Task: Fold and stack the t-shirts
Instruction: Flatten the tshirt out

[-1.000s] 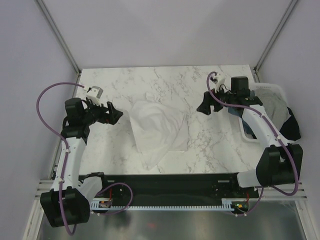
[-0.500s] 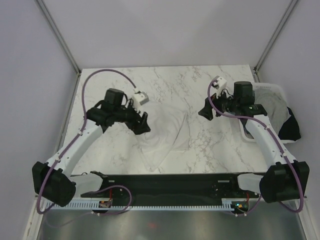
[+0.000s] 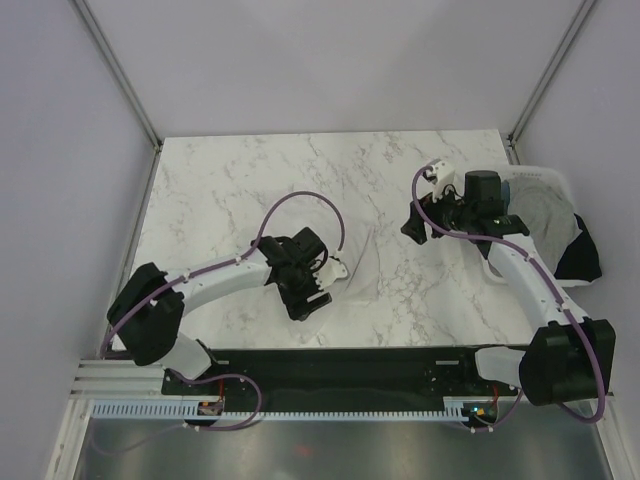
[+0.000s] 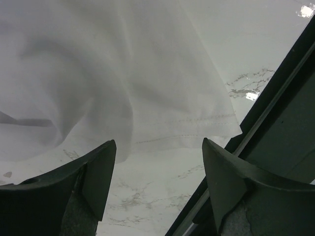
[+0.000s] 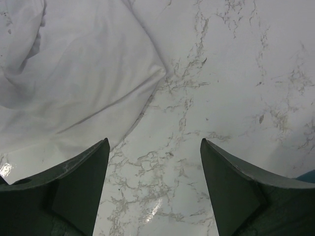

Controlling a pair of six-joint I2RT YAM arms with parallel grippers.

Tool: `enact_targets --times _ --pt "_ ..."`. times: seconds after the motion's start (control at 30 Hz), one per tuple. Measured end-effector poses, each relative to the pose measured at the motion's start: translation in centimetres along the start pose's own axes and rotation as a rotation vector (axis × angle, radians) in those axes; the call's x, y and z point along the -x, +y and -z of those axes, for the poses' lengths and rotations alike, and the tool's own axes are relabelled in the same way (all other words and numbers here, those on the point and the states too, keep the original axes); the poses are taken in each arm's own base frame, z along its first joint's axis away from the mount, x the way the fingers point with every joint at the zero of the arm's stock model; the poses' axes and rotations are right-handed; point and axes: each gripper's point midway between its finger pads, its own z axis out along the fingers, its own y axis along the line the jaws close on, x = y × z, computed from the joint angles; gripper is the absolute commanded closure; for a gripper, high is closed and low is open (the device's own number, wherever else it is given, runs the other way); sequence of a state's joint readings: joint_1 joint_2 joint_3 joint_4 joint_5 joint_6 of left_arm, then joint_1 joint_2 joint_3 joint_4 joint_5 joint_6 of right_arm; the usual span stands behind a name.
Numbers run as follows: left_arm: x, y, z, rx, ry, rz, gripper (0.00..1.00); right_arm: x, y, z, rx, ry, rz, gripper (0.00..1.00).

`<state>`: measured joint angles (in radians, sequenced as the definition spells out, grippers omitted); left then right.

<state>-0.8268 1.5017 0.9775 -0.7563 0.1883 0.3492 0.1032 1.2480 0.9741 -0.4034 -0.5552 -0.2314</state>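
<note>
A plain white t-shirt [image 3: 358, 262] lies rumpled on the marble table's middle, mostly hidden in the top view by my left arm. My left gripper [image 3: 307, 300] is open and empty, low over the shirt's near hem, close to the table's front edge. The left wrist view shows the shirt [image 4: 123, 73] with its stitched hem just beyond the open gripper [image 4: 157, 141]. My right gripper [image 3: 415, 222] is open and empty, above bare marble to the right of the shirt. The right wrist view shows the shirt's corner [image 5: 74, 73] at upper left, apart from the gripper [image 5: 154, 140].
A white plastic bin [image 3: 545, 176] stands at the table's right edge, holding a light grey shirt [image 3: 548, 210] and a black shirt [image 3: 582, 258] that hangs over its side. The black front rail [image 4: 285, 123] runs just past the left gripper.
My left arm has swung from the table's left side across and over the white shirt to its near hem. The right gripper has barely moved.
</note>
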Motion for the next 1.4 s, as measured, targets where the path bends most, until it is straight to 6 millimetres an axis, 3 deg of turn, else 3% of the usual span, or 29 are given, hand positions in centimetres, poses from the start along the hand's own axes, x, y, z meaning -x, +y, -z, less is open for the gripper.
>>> enact_targets --times 0.33,0.53,0.63,0.67,0.73,0.77,0.97,1.03,1.1,1.17,1.2,1.3,1.4 --pt "-1.1 -3.8 -2.5 -0.045 0.131 -0.14 0.22 -1.8 -1.3 -0.4 -0.071 0.04 -0.015 0.16" --pt "-1.9 -4.1 -4.0 -0.059 0.21 -0.148 0.24 -1.7 -1.6 -0.5 -0.085 0.037 -0.012 0.16" --pt "-1.6 -3.8 -4.2 -0.048 0.218 -0.147 0.42 -1.9 -1.8 -0.7 -0.087 0.043 -0.015 0.16" --pt "-1.5 -3.5 -4.3 -0.036 0.223 -0.149 0.64 -1.9 -1.9 -0.7 -0.09 0.045 -0.016 0.16" --pt "-1.4 -3.1 -4.5 -0.02 0.23 -0.149 0.9 -2.1 -2.0 -0.9 -0.094 0.05 -0.017 0.16" --pt "-1.3 -3.0 -4.5 -0.017 0.233 -0.149 0.98 -2.2 -2.1 -1.0 -0.097 0.052 -0.018 0.16" --pt "-0.7 -1.6 -3.9 0.055 0.219 -0.155 0.98 -2.4 -2.4 -1.1 -0.107 0.057 -0.021 0.16" --pt "0.0 -0.2 -2.7 0.11 0.183 -0.138 0.98 -2.7 -2.3 -1.3 -0.101 0.062 -0.031 0.16" --pt "2.0 2.2 -0.1 0.198 0.096 -0.103 0.98 -3.3 -2.2 -2.0 -0.079 0.08 -0.046 0.17" --pt "4.4 4.7 3.5 0.297 -0.016 -0.073 0.98 -4.7 -1.9 -3.3 -0.038 0.127 -0.073 0.17" --pt "5.4 7.1 6.1 0.372 -0.09 -0.031 0.98 -5.6 -1.6 -3.9 -0.017 0.156 -0.086 0.17" --pt "7.7 11.2 12.9 0.559 -0.262 0.005 0.98 -7.8 -0.1 -5.3 0.048 0.238 -0.093 0.16" --pt "8.5 13.5 17.4 0.696 -0.34 -0.002 0.98 -7.7 2.9 -6.1 0.121 0.253 0.02 0.16"
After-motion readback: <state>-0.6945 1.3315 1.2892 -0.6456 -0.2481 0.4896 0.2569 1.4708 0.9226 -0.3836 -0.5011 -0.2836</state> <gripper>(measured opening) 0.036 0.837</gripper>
